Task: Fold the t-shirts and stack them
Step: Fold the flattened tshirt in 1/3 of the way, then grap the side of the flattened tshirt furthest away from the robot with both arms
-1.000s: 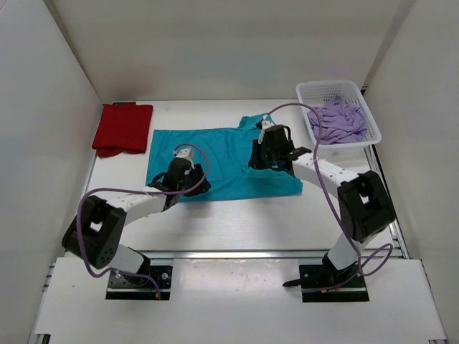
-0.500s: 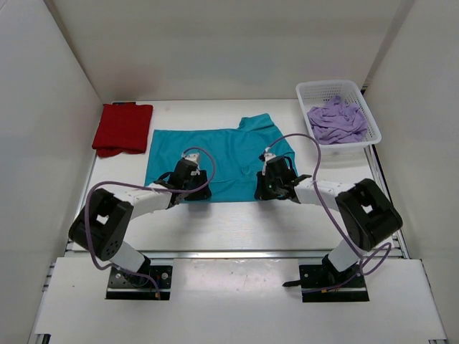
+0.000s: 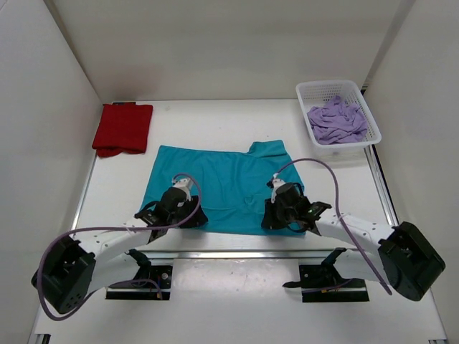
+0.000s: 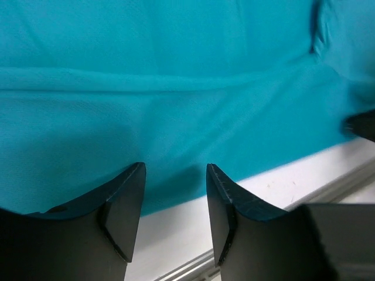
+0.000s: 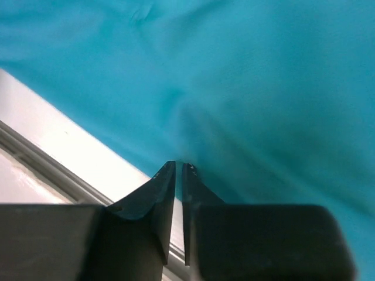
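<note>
White table (image 3: 215, 122) holds the teal t-shirt (image 3: 222, 179) spread flat by the front edge. Right gripper (image 5: 179, 167) is slightly open over its front hem; left gripper (image 4: 174, 175) sits open at the hem. Folding is only starting, I think: both must grab, then both lift together

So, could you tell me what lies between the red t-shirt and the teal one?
Only a narrow strip of bare white table separates the red t-shirt and the teal t-shirt, as the top external view shows.
</note>
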Controlling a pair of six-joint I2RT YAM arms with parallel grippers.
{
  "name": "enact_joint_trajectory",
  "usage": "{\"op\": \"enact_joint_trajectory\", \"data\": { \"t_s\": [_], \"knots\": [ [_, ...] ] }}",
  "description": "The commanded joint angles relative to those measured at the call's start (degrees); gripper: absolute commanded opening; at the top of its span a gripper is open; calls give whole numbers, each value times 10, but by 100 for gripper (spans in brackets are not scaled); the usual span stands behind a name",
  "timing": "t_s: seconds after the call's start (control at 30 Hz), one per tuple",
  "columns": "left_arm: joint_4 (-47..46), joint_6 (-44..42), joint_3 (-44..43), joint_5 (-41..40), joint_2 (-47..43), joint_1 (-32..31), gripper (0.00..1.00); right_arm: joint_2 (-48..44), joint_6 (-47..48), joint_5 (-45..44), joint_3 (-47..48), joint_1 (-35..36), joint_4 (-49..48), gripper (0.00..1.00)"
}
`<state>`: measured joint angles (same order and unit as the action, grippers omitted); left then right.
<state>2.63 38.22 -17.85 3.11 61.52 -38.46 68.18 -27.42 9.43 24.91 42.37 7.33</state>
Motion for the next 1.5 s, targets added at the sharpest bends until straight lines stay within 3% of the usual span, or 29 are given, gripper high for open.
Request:
{"op": "enact_joint_trajectory", "data": {
  "t_s": [0.0,0.1,0.2,0.33,0.5,0.63,0.8,1.2,1.37,1.47],
  "knots": [
    [97,-19,-60,-13,-17,42,56,-34,18,27,52,-57,28,10],
    [91,-60,-167,11,19,154,52,-30,32,51,94,-117,7,12],
    [84,-72,-264,9,105,232,51,44,42,52,140,-174,-25,5],
    [84,-81,-360,-30,225,288,54,145,63,16,232,-217,-36,3],
    [155,-132,-512,-62,370,318,53,286,82,-25,365,-261,-37,13],
    [168,-156,-568,-84,411,335,55,381,105,-51,483,-289,-2,24],
    [199,-189,-634,-111,472,339,57,461,127,-80,582,-298,37,29],
    [272,-203,-774,-111,600,355,58,486,133,-43,603,-295,46,31],
    [266,-185,-778,-93,626,367,58,489,138,-26,600,-294,41,31],
    [264,-187,-779,-93,633,366,54,487,141,-25,594,-297,38,30]
  ]
}}
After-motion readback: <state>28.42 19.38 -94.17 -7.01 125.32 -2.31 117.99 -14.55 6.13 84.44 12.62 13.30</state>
